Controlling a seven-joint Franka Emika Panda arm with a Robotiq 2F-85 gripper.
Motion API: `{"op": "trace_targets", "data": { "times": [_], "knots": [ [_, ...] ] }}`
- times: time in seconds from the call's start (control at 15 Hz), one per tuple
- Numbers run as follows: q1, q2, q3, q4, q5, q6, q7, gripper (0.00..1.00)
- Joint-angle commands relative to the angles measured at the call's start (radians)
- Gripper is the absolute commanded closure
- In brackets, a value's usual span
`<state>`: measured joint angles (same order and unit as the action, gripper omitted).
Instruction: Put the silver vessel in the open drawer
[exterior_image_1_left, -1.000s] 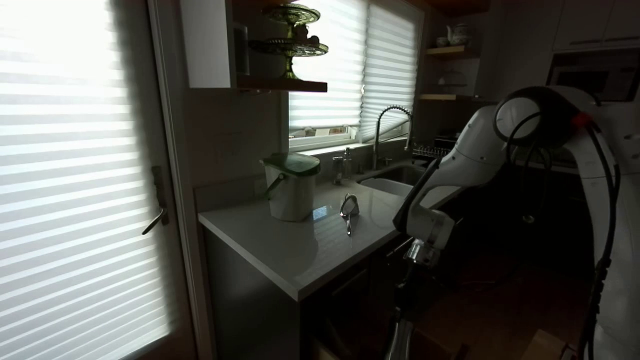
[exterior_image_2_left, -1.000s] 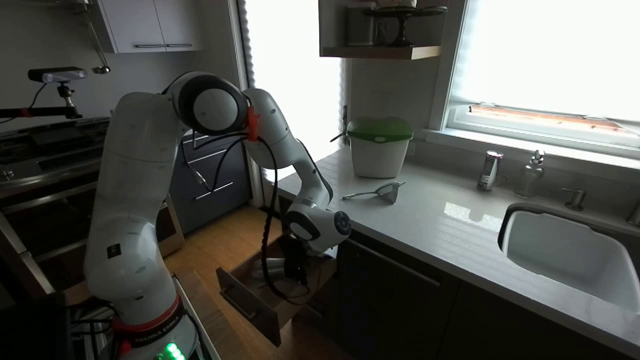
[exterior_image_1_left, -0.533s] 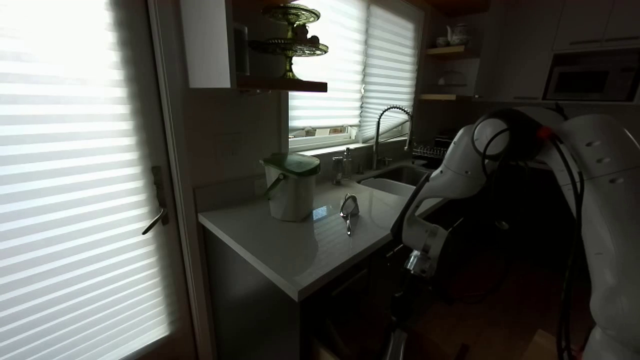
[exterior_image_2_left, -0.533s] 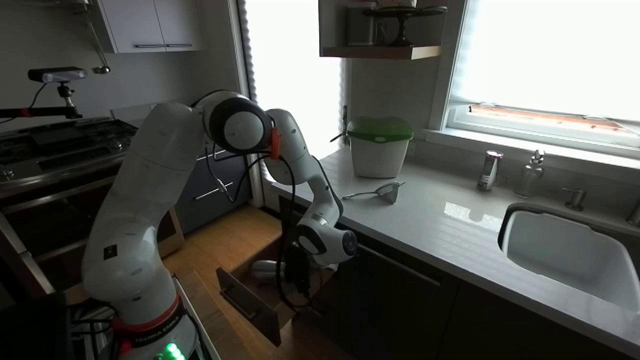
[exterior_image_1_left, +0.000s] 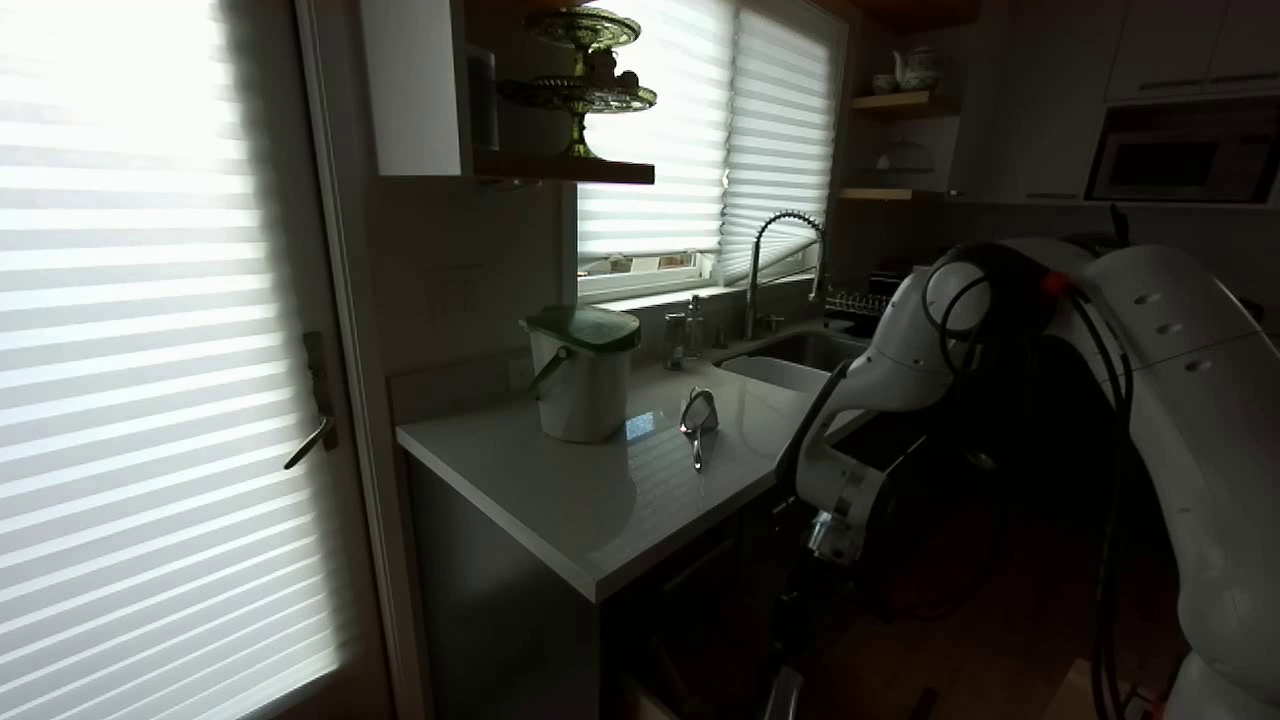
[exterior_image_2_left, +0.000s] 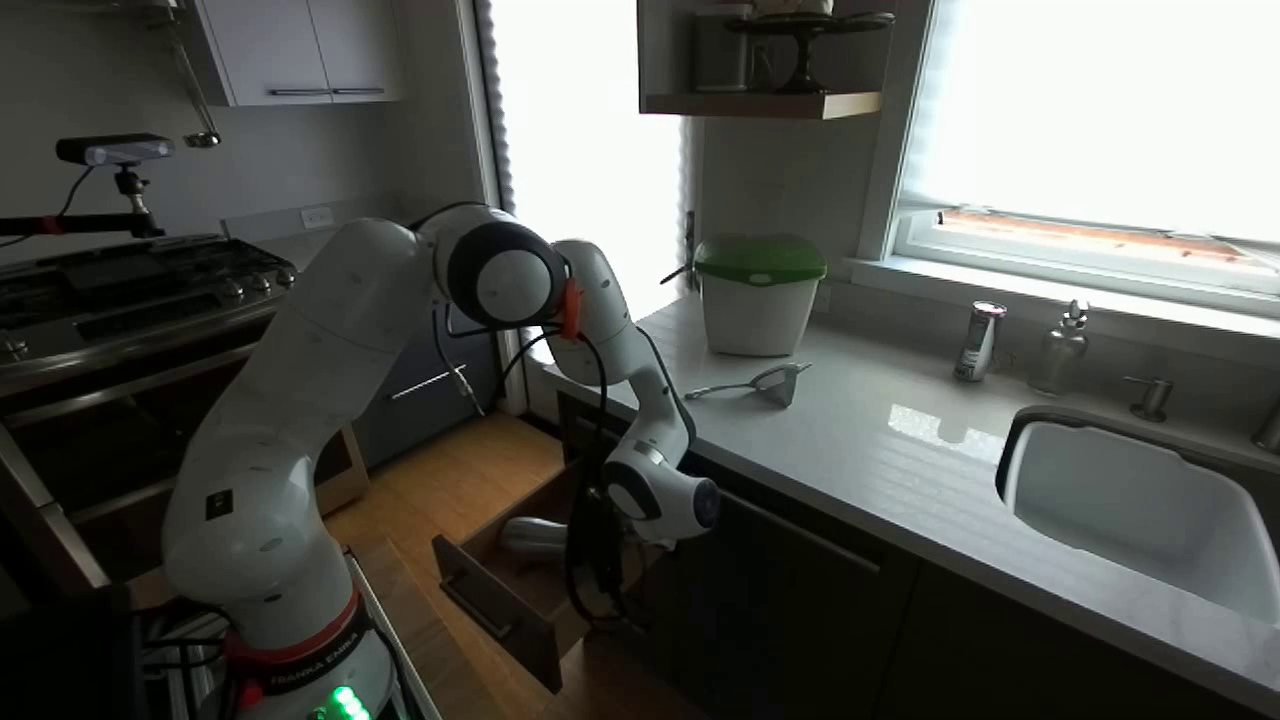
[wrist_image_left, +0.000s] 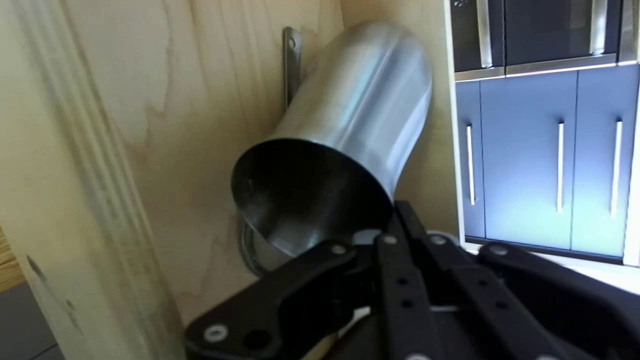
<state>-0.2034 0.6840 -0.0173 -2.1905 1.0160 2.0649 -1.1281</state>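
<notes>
The black two-fingered gripper pinches the rim of the shiny silver metal vessel, its fingers nearly together; the vessel slants, mouth toward the gripper, within the open, pale-wooden drawer. In both exterior views a white, green-lidded container stands on the pale counter.
</notes>
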Motion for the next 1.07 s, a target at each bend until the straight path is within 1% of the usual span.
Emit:
{"op": "trace_targets", "data": {
  "times": [0.0,0.07,0.2,0.33,0.47,0.53,0.67,0.87,1.0],
  "knots": [
    [-0.016,0.034,0.004,0.033,0.021,-0.034,-0.020,0.71],
    [-0.016,0.037,0.004,0.037,0.023,-0.035,-0.022,0.66],
    [-0.017,0.041,0.004,0.045,0.021,-0.039,-0.018,0.48],
    [-0.016,0.043,0.004,0.049,0.021,-0.043,-0.017,0.36],
    [-0.012,0.040,0.003,0.049,0.017,-0.048,-0.014,0.29],
    [-0.006,0.034,0.000,0.046,0.013,-0.043,-0.009,0.22],
    [0.013,0.008,-0.006,0.029,-0.001,-0.020,0.006,0.00],
    [0.052,-0.068,-0.017,-0.010,-0.037,0.001,0.054,0.00],
    [0.090,-0.161,-0.033,-0.061,-0.094,0.014,0.137,0.00]
  ]
}}
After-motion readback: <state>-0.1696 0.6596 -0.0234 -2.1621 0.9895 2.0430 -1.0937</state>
